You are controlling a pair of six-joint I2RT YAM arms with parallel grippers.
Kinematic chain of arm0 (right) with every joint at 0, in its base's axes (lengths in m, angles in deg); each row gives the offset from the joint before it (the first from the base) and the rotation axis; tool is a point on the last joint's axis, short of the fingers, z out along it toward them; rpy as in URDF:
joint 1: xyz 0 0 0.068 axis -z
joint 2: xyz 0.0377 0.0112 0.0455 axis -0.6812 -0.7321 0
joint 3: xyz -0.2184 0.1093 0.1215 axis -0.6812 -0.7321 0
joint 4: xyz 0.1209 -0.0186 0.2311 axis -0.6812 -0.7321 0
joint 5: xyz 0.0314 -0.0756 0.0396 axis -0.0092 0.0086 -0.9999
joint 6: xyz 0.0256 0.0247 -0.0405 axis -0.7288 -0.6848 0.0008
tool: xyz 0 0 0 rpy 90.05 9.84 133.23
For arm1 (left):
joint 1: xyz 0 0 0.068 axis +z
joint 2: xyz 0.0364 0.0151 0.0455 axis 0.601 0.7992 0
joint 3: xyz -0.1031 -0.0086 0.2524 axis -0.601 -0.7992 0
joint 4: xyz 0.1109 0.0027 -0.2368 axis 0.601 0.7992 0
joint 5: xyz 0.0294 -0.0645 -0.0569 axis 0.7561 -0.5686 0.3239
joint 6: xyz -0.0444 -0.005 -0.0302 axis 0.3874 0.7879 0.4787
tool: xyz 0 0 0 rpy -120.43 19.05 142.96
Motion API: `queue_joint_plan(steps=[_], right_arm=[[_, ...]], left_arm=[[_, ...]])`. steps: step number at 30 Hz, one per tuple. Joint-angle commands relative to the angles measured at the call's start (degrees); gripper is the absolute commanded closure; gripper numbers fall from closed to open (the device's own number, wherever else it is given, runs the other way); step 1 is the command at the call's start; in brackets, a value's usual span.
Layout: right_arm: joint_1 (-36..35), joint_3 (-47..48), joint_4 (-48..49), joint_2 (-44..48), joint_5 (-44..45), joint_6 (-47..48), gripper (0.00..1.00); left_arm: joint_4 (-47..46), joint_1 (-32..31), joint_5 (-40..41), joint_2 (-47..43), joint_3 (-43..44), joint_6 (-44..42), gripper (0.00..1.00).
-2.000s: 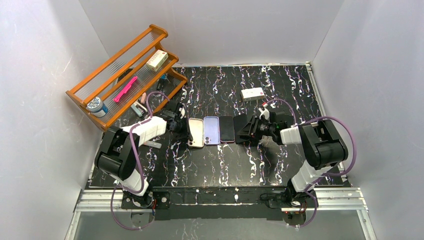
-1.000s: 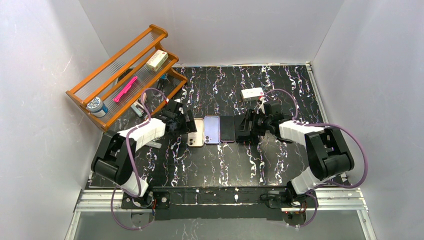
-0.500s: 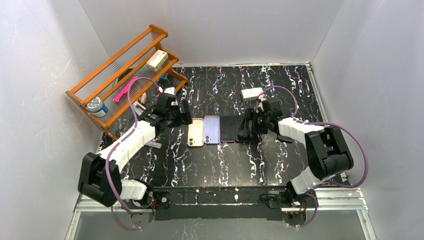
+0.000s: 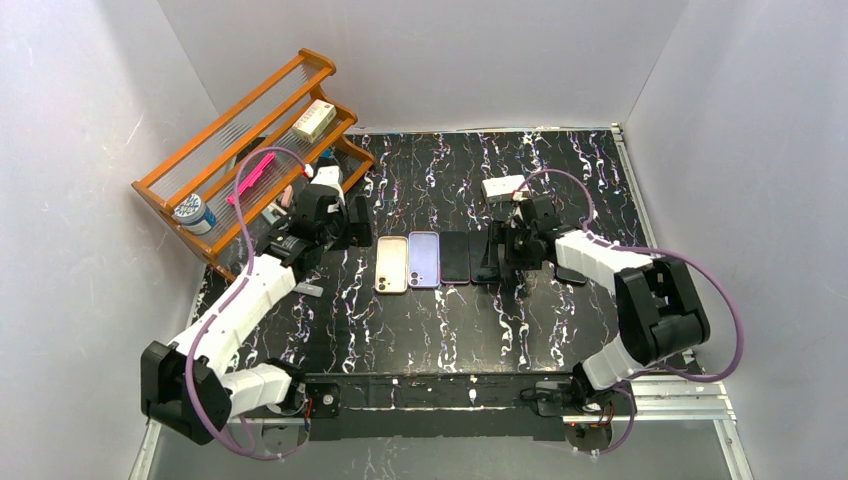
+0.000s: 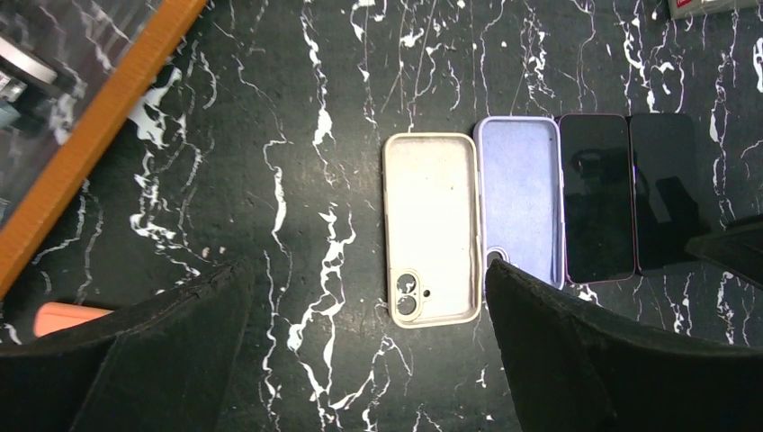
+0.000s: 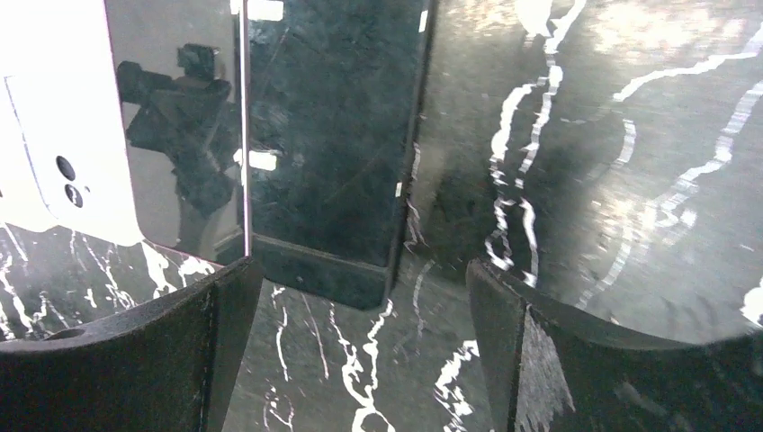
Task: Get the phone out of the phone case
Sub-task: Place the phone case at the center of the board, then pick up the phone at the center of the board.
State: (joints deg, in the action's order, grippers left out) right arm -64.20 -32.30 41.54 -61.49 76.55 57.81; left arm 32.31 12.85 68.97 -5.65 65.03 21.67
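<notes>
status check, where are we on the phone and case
Left gripper open above the row. Right gripper open over the end phone. Beige case and lavender case empty, second phone flat alongside. Nothing in the way.

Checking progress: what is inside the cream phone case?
Nothing: the cream rectangular phone case lies open, showing only bare lining and its camera cutout. The black marbled table under it is hidden.

**Arm Bodywork: Findings**

Left arm [image 4: 245, 295] and right arm [image 4: 592, 255] carried white shells over black joint housings [image 4: 655, 315]. A purple cable [image 4: 737, 330] looped along each. Claw fingers [image 5: 135, 360] were matt black and coarse-textured.
</notes>
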Motion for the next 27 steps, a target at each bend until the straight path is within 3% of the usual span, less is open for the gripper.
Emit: queue_joint_plan(steps=[1,13,18,27], right_arm=[[1.9,4.7,-8.0,6.1,10.3,3.5,0.05],[19.9,7.2,-11.7,6.8,27.3,-1.1,0.01],[25.4,7.5,-9.5,3.4,22.0,-0.9,0.01],[25.8,10.4,-9.7,-5.0,14.1,2.3,0.01]], left_arm=[[1.5,0.6,4.2,-4.1,-0.4,-3.0,0.02],[2.2,2.2,5.5,-8.6,-2.4,-4.0,0.02],[2.2,3.0,5.2,-9.5,-2.9,-4.1,0.02],[2.2,3.2,4.5,-9.8,-3.4,-3.7,0.02]])
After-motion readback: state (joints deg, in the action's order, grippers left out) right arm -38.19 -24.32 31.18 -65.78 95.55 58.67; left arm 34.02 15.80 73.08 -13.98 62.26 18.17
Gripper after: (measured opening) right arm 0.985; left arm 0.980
